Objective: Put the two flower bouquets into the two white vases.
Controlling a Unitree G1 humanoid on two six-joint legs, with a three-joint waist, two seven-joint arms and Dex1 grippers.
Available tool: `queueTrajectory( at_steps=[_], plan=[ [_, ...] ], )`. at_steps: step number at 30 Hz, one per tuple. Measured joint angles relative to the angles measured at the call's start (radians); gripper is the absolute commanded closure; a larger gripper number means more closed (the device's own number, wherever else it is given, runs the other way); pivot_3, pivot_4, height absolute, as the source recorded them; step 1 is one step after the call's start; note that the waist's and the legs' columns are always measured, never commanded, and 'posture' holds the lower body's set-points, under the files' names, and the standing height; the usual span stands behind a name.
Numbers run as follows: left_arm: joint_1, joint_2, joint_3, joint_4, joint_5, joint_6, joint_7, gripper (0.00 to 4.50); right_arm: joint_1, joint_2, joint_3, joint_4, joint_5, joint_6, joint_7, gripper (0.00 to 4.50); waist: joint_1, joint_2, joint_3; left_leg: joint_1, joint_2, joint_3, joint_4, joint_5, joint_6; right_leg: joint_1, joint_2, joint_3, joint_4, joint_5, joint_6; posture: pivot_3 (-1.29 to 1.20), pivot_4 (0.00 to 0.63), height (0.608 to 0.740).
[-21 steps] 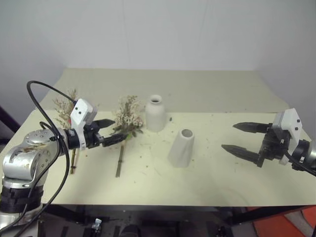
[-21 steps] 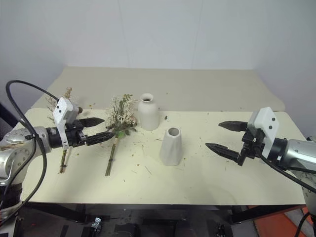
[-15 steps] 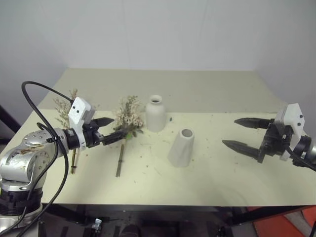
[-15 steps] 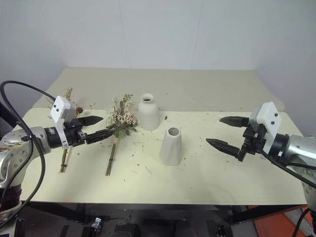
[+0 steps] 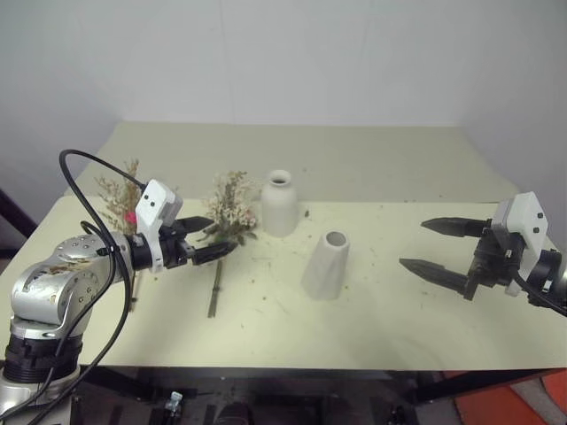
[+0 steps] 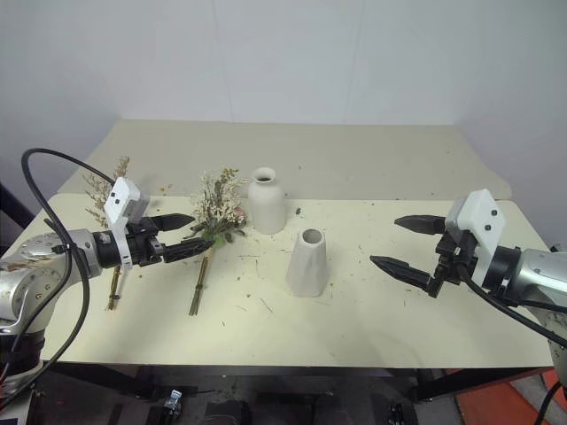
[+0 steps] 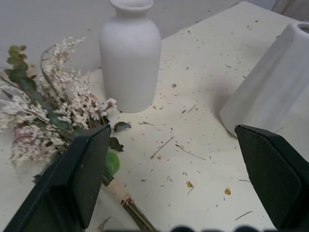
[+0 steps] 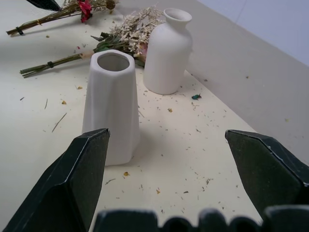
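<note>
The cream and pink bouquet point(image 5: 230, 209) lies flat on the table, with its stem point(image 5: 213, 297) pointing toward the front edge. My left gripper point(image 5: 220, 236) is open just above where the flowers meet the stem, one finger point(image 7: 77, 183) right beside the blooms point(image 7: 43, 116). The dried grass bouquet point(image 5: 119, 197) with the magenta daisy lies further left, behind my left wrist. The bottle-shaped vase point(image 5: 278, 204) stands upright right of the cream bouquet. The tapered cone vase point(image 5: 326, 264) stands nearer the front. My right gripper point(image 5: 415, 244) is open and empty, well to the right of the cone vase point(image 8: 111, 106).
Dried plant crumbs are scattered over the cream table point(image 5: 381, 328). A second table surface point(image 5: 372, 159) extends behind, up to a white wall. A black cable point(image 5: 84, 173) loops above my left arm.
My left gripper has edged a little to the right, closer over the cream bouquet. The right gripper is nearly where it was. Both bouquets and both vases have stayed put.
</note>
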Motion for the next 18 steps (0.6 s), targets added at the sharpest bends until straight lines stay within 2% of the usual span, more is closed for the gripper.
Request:
queueTrajectory(
  at_steps=[5,9,14,18],
  plan=[
    [-0.001,-0.002,0.001,-0.001,0.002,0.025,0.059,0.02,-0.182,0.000,0.044,-0.021,0.061,0.050,-0.047,0.00,-0.005,0.000,0.000,0.003,0.001,0.000,0.000,0.000,0.000,0.001,0.001,0.000,0.001,0.000,0.000,0.00,0.150,0.740],
    [-0.027,-0.067,0.075,0.006,-0.006,0.166,0.236,0.02,-0.331,0.049,0.201,-0.028,0.074,0.064,-0.046,0.00,-0.003,0.000,0.000,0.002,0.001,0.000,0.000,0.000,0.000,0.001,0.001,0.000,0.000,0.000,0.001,0.00,0.150,0.740],
    [-0.030,-0.046,0.189,-0.014,-0.004,0.334,0.372,0.02,-0.452,0.116,0.373,0.056,-0.013,0.041,-0.020,0.00,-0.002,0.000,0.000,-0.001,0.000,0.000,0.000,0.000,0.000,-0.002,0.000,0.000,0.000,0.004,-0.006,0.00,0.150,0.740],
    [-0.023,-0.031,0.248,-0.028,-0.013,0.430,0.401,0.02,-0.527,0.172,0.447,0.134,-0.077,0.007,0.001,0.00,0.000,0.000,0.000,-0.001,0.000,-0.001,0.000,0.000,0.000,-0.002,0.000,-0.001,0.000,0.003,-0.005,0.00,0.150,0.740]
  ],
)
